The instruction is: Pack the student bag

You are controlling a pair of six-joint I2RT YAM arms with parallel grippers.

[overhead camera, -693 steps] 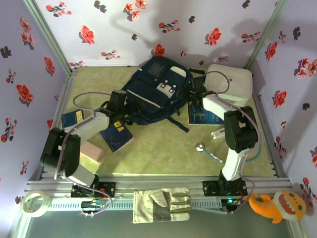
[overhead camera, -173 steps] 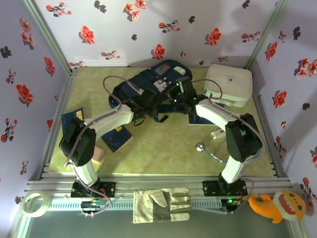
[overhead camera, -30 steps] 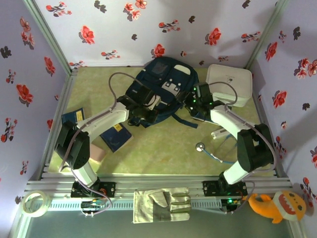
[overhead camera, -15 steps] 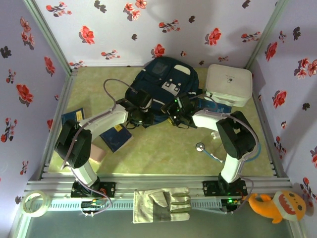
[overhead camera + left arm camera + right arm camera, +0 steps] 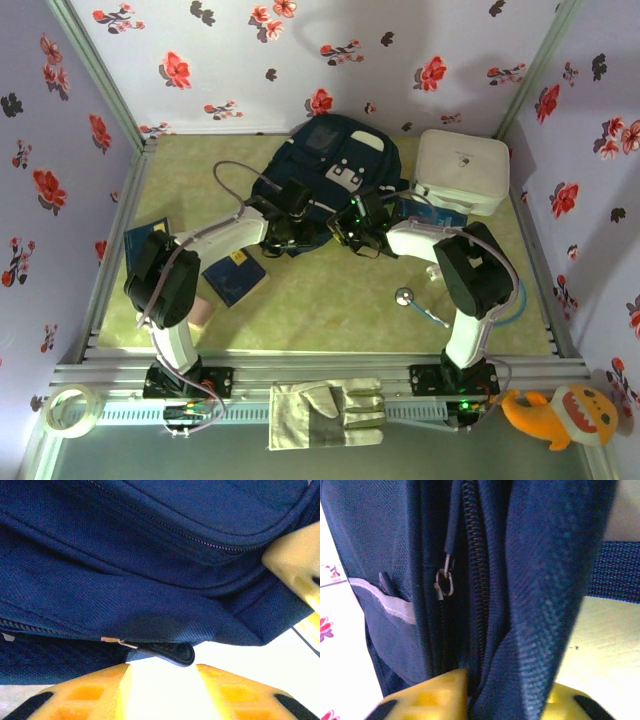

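Navy student bag (image 5: pixel 335 165) fabric sits clamped in the right gripper (image 5: pixel 505 696) jaws by the zip (image 5: pixel 476 565). Left gripper (image 5: pixel 162 680) jaws are half-open and empty, so I'd get that side gripping an edge before pulling.

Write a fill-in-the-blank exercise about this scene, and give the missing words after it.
1. The student bag is dark ____ in colour.
2. In the top view, the white zip case lies to the bag's ____.
3. The left pincer is ____, with nothing between its fingers.
4. The work glove lies on the near rail between the two arm ____.

Missing words: blue; right; open; bases.
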